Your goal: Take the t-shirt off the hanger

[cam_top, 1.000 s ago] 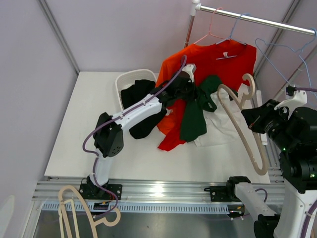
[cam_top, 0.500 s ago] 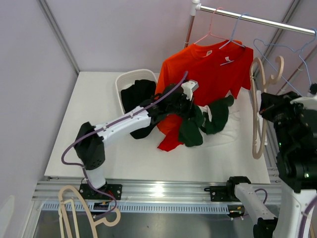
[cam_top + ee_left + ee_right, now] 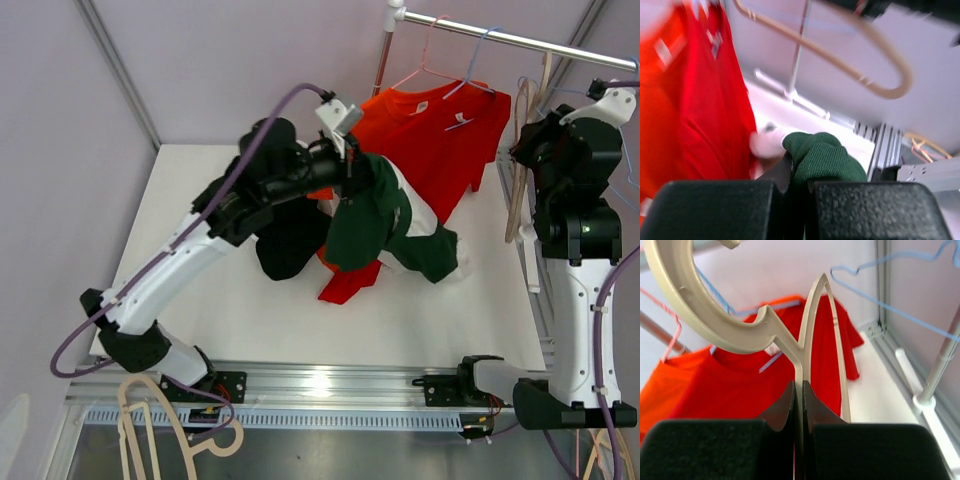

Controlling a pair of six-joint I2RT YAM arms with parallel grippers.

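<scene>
The green t-shirt (image 3: 385,225) is off the hanger (image 3: 695,312) and hangs in the air over the middle of the table (image 3: 300,330), bunched, with its white inside showing. Its lower folds droop toward the table; whether they touch it I cannot tell. The shirt and the hanger are well apart, with no cloth on the hanger at all.

The separating step looks done. What seems to be left is putting both things away: the shirt set down on the table or with the other clothes, and the bare hanger parked somewhere. That calls for lowering the shirt clear of the red t-shirt (image 3: 440,130) on the rail (image 3: 520,40) and keeping the hanger's hook away from the blue wire hangers (image 3: 880,290) beside it.

The left arm's fingers (image 3: 715,210) are clamped together on a fold of the green cloth. That arm reaches up and across from its base at the near left, elbow high and wrist above the table's back half, just in front of the red t-shirt. A heap of black cloth (image 3: 290,245) lies below it.

The right arm's fingers (image 3: 705,450) are pinched shut on the hanger's stem just under the hook. That arm stands tall and nearly upright at the right edge, its wrist up by the right end of the rail, holding the hanger upright beside the red t-shirt.
</scene>
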